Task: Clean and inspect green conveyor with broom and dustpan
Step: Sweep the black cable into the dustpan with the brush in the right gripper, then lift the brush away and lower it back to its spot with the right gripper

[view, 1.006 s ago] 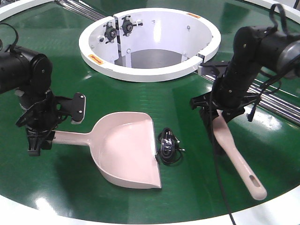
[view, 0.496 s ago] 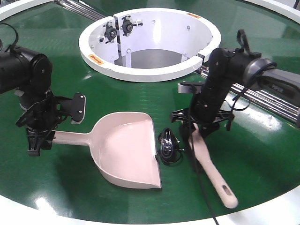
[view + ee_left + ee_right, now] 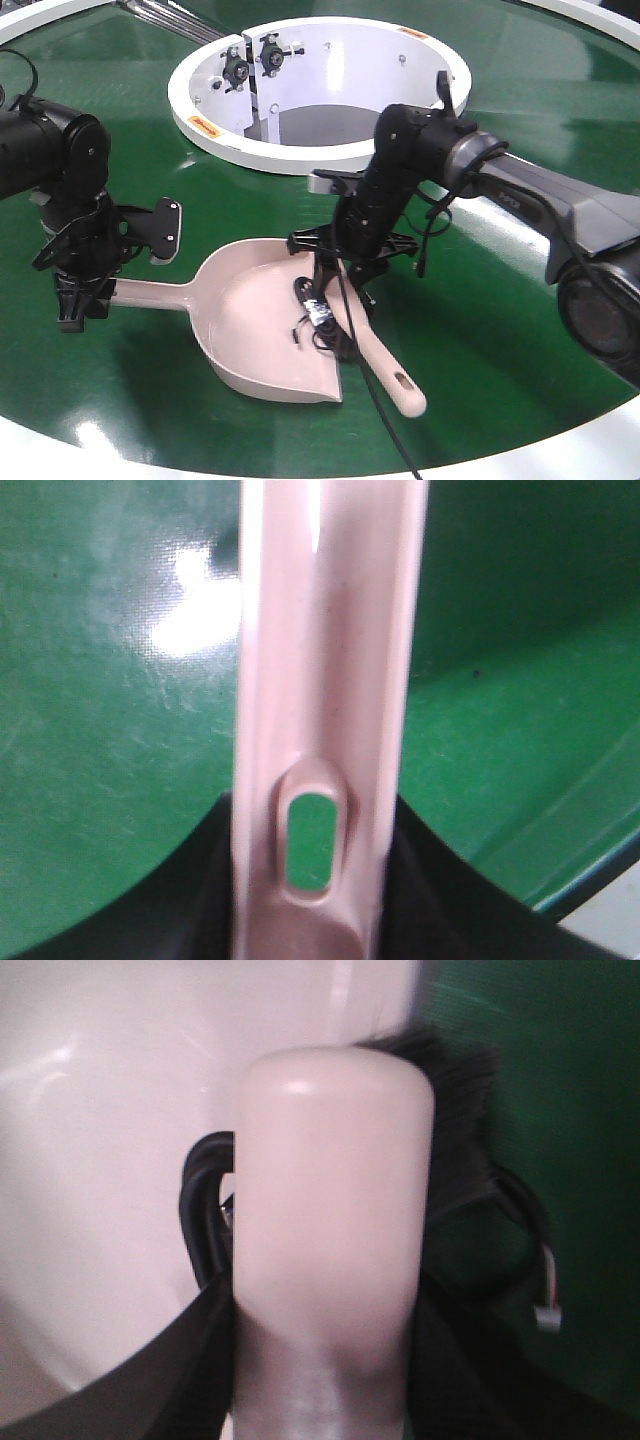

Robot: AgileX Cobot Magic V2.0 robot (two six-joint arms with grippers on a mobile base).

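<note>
The pale pink dustpan [image 3: 255, 320] lies on the green conveyor [image 3: 500, 330], mouth to the right. My left gripper [image 3: 85, 295] is shut on the end of its handle; the left wrist view shows that dustpan handle [image 3: 320, 680], with its slotted hole, between my left gripper's [image 3: 310, 905] black fingers. My right gripper [image 3: 340, 275] is shut on the broom [image 3: 385, 365], whose head sits at the pan's mouth and whose handle points toward the front rim. A black coiled cable [image 3: 318, 320] lies at the pan's lip under the broom. The right wrist view shows the broom [image 3: 335, 1210], its dark bristles [image 3: 455, 1100], the cable [image 3: 205, 1220] and the dustpan [image 3: 100, 1140].
The large white ring-shaped opening [image 3: 320, 150] stands just behind both arms. Metal rollers [image 3: 165, 18] run at the back left. The conveyor's white rim [image 3: 560, 455] curves along the front edge. The cable's white connector [image 3: 547, 1315] lies on the green belt.
My right arm has swept the broom leftward across the belt, pushing the black cable from beside the dustpan onto its lip. The left gripper and dustpan have stayed put.
</note>
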